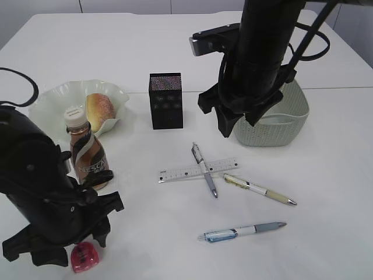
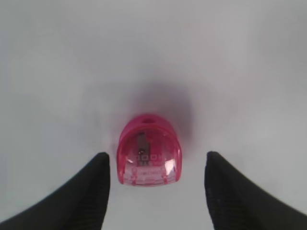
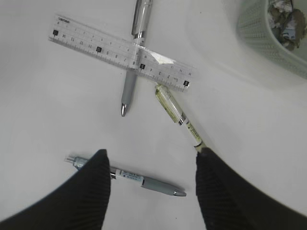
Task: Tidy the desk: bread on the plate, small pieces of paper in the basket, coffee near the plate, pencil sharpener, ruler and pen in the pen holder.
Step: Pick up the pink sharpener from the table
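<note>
Pink pencil sharpener [image 2: 149, 151] between spread left fingers [image 2: 91, 191] (right fingers [image 3: 91, 191] spread above pens [image 3: 144, 181]).

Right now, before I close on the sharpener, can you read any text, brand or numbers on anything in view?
Nothing can be quoted with confidence.
Pencil sharpener: raised lettering on the clear cover, too blurred to read.
Ruler: scale numbers and a small mark at one end, too small.
Coffee bottle: label print, blurred.
Blue-grey pen: barrel label, too small.
Yellowish pen: barrel print, illegible.
</note>
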Robot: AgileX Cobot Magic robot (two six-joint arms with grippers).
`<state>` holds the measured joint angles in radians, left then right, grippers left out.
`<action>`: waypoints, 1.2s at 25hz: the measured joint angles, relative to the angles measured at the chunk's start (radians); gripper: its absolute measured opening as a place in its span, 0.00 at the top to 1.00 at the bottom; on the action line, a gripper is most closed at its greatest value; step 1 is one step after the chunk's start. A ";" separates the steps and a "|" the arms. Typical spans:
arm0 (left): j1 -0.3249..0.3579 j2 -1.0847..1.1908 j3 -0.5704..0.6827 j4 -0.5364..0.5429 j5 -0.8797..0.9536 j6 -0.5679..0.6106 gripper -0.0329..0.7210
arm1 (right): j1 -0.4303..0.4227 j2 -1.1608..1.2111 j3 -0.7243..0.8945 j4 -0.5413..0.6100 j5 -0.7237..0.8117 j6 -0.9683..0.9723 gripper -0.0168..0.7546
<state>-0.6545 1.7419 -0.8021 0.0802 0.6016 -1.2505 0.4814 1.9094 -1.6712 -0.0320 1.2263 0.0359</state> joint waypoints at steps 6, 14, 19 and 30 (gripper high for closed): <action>0.000 0.023 -0.001 0.001 0.000 0.000 0.35 | 0.000 0.000 0.000 0.000 0.000 0.000 0.44; 0.000 0.054 -0.002 0.001 -0.023 0.000 0.35 | 0.000 0.000 0.000 0.000 0.000 0.000 0.44; 0.000 0.065 -0.002 -0.005 -0.049 -0.002 0.35 | 0.000 0.000 0.000 0.000 0.000 0.000 0.44; 0.000 0.087 -0.002 -0.007 -0.055 -0.002 0.35 | 0.000 0.000 0.000 0.000 0.000 -0.002 0.44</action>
<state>-0.6545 1.8290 -0.8044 0.0728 0.5464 -1.2526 0.4814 1.9094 -1.6712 -0.0320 1.2263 0.0339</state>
